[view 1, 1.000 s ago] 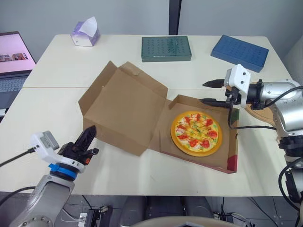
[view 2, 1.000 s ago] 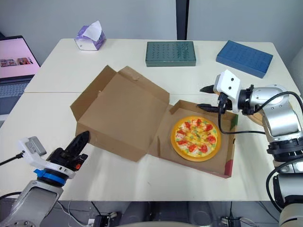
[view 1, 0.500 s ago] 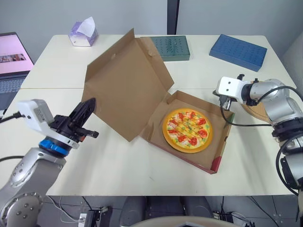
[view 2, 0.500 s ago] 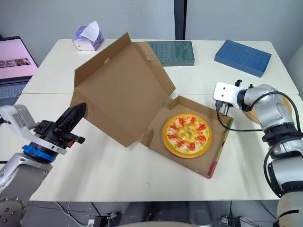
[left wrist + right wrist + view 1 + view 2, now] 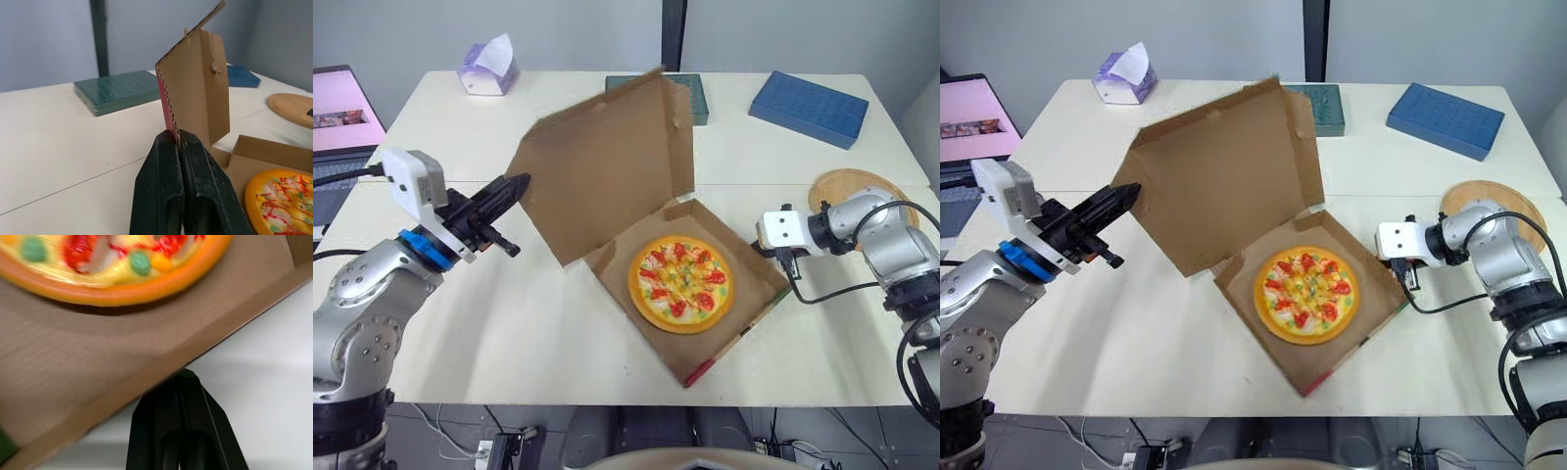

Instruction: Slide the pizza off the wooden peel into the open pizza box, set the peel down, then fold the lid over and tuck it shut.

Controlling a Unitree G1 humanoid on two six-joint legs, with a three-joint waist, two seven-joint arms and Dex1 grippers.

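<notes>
White surface (image 5: 509, 323) carries all items. On it, the left tool (image 5: 178, 139) has its 2 fingers closed on the side edge of the lid (image 5: 607, 162), which stands raised, near upright, behind the box (image 5: 749, 279). The right tool (image 5: 188, 377) has its fingers closed together, tip against the box's outer wall on the robot's right. The pizza (image 5: 679, 282) lies flat inside the box. The peel (image 5: 857, 186) rests on the surface beyond the right arm, apart from the box. 1 green tray (image 5: 698, 96), 1 blue tray (image 5: 808, 108) and 1 tissue box (image 5: 489, 69) sit along the far edge.
</notes>
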